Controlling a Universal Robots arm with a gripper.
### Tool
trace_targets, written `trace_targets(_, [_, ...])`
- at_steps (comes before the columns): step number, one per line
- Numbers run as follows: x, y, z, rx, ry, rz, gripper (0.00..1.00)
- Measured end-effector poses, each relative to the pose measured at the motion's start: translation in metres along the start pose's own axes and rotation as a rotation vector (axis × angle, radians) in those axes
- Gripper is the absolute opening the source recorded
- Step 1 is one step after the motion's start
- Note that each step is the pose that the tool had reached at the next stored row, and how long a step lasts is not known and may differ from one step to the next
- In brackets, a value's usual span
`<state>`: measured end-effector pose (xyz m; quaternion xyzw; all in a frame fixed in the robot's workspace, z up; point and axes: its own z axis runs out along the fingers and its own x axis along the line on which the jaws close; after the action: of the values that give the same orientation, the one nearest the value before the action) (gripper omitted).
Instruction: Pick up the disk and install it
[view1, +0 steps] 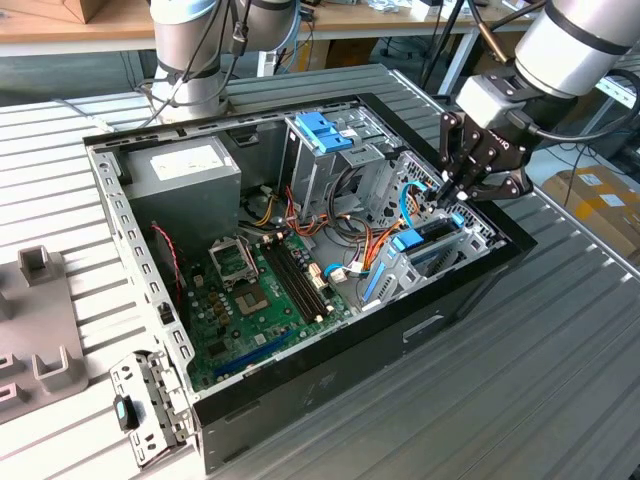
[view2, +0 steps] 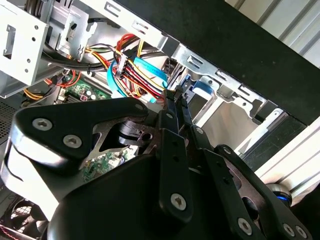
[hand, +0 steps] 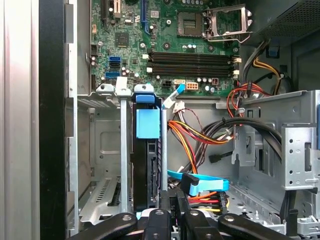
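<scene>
The disk, a dark drive in a bright blue carrier, stands on edge in the small metal bay at the open computer case's front corner. In the exterior view the disk sits in that bay at the case's right end. My gripper hangs just above it, fingers pointing down into the case. In the second wrist view the two fingertips nearly meet, with something small between them, close to the carrier's blue end. In the first wrist view the gripper sits beside the disk's near end.
The case lies open on a slatted metal table. Inside are a motherboard, a power supply, an upright cage with a blue handle, and bundled coloured and light-blue cables. A grey fixture lies at the exterior view's left.
</scene>
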<state>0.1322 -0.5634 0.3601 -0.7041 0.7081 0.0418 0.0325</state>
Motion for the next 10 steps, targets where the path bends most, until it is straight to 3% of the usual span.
trace_targets(10, [0.0021, 0.0019, 0.0008, 0.0, -0.0001, 0.0, 0.17])
